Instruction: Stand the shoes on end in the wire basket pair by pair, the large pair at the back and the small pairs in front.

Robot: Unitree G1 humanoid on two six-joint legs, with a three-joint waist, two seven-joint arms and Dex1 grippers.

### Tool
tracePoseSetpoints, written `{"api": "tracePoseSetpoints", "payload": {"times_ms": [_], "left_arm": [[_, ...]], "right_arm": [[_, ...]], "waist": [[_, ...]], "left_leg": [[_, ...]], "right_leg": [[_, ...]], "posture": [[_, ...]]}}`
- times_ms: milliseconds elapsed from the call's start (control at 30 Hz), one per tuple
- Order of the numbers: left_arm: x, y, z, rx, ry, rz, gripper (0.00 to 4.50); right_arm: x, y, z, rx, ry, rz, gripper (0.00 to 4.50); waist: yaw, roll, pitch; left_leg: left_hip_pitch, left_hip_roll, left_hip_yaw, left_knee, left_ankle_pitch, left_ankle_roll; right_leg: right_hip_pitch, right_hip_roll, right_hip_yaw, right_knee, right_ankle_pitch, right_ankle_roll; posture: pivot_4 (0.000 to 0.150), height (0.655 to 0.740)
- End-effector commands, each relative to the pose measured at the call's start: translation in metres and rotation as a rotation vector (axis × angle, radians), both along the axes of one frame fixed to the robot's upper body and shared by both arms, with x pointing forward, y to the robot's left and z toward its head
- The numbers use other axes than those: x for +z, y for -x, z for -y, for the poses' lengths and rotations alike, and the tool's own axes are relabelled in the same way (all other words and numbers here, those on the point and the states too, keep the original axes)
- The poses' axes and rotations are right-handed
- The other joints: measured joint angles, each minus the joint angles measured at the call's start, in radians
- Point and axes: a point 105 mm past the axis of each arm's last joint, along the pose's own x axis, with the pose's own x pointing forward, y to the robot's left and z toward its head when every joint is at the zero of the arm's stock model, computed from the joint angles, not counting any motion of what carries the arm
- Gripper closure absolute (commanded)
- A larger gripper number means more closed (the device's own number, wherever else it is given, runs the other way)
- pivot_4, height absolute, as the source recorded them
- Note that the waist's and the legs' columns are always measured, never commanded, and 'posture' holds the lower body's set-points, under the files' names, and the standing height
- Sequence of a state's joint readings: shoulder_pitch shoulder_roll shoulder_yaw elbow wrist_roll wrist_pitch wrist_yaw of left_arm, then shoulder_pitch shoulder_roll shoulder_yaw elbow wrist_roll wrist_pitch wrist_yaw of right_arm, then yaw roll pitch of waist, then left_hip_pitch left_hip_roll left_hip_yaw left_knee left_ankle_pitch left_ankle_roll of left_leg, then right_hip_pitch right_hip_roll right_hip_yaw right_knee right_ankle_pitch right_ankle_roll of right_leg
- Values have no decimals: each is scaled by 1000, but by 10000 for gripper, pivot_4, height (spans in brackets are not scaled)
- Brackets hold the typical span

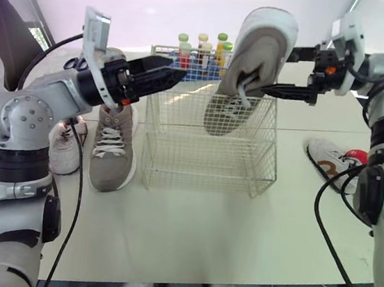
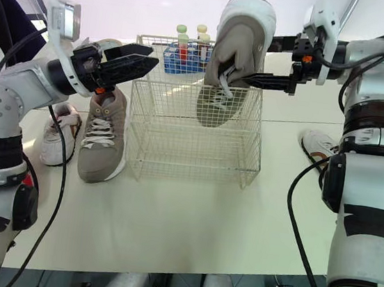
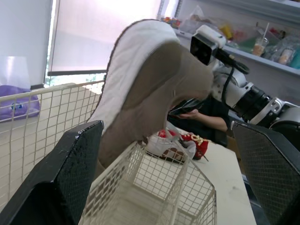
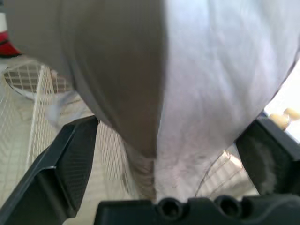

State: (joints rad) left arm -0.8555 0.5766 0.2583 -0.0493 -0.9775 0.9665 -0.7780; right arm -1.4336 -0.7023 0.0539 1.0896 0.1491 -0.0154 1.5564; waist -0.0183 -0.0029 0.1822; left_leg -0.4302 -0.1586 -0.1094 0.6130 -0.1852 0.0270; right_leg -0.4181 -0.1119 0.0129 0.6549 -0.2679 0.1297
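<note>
Occluded items
Bottles [image 1: 202, 47] at far side partly hidden behind grey shoe [image 1: 255, 53] and wire basket [image 1: 207, 161]; white shoe [image 1: 327, 159] at right partly behind right arm [image 1: 382, 191]

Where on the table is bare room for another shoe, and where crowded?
Bare: the table in front of the wire basket. Crowded: grey shoe and small white shoe at its left, bottles behind, white shoe at its right.

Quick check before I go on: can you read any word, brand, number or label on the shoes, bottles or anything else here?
No readable text anywhere, so nothing to quote.
Labels on the bottles behind the wire basket: too small to read.
Raised grey shoe: no brand mark showing.
Brown mark on the white shoe on the right of the table: illegible.
Print on the red item beside it: blurred.
</note>
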Motion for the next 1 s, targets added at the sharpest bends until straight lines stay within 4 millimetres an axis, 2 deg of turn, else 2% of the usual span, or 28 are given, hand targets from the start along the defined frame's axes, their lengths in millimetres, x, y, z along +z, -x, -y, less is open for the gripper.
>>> {"api": "tracePoseSetpoints", "payload": {"times_ms": [33,200,333,467,567,667,800,900,1000], "left_arm": [[11,7,1,-8,3,60,0],[10,8,3,-11,1,58,0],[7,7,1,7,-31,61,0],[7,3,-11,55,-75,76,0],[11,0,-32,142,-118,91,0],[17,-8,-61,277,-154,92,0],[16,-24,-99,473,-220,79,0],[0,-43,-140,676,-310,7,0],[-22,-59,-157,776,-352,-93,0]], "right_arm": [[31,10,4,-11,55,173,928],[45,17,17,-73,91,261,928],[68,27,34,-146,55,357,928],[84,41,46,-188,18,403,928],[97,62,47,-160,-59,428,928],[102,92,28,-42,-146,406,928],[88,120,-4,71,-141,369,928],[66,139,-38,192,-114,331,928],[39,138,-56,203,0,336,928]], "waist": [[-2,0,0],[-1,0,0],[1,0,0],[3,0,0],[0,0,0],[-2,1,0],[3,1,0],[5,1,0],[7,1,0]], "left_leg": [[0,0,0,-1,0,0],[0,0,0,-1,0,0],[0,0,0,0,0,0],[0,0,0,0,0,0],[0,0,0,-1,0,0],[0,0,1,-1,-1,2],[0,1,1,-2,-3,4],[0,0,1,0,-3,5],[0,0,1,1,-3,5]], "right_leg": [[-1,0,0,0,0,0],[-1,0,0,0,0,0],[0,0,0,0,0,0],[-1,0,0,1,0,0],[-1,0,1,1,0,0],[-2,0,2,1,0,0],[-4,0,2,3,0,0],[-5,0,2,4,0,0],[-6,0,2,4,0,-1]], "posture": [[1500,7400],[1500,7400],[1500,7400],[1500,7400],[1500,7400],[1500,7400],[1500,7400],[1500,7400],[1500,7400]]}}
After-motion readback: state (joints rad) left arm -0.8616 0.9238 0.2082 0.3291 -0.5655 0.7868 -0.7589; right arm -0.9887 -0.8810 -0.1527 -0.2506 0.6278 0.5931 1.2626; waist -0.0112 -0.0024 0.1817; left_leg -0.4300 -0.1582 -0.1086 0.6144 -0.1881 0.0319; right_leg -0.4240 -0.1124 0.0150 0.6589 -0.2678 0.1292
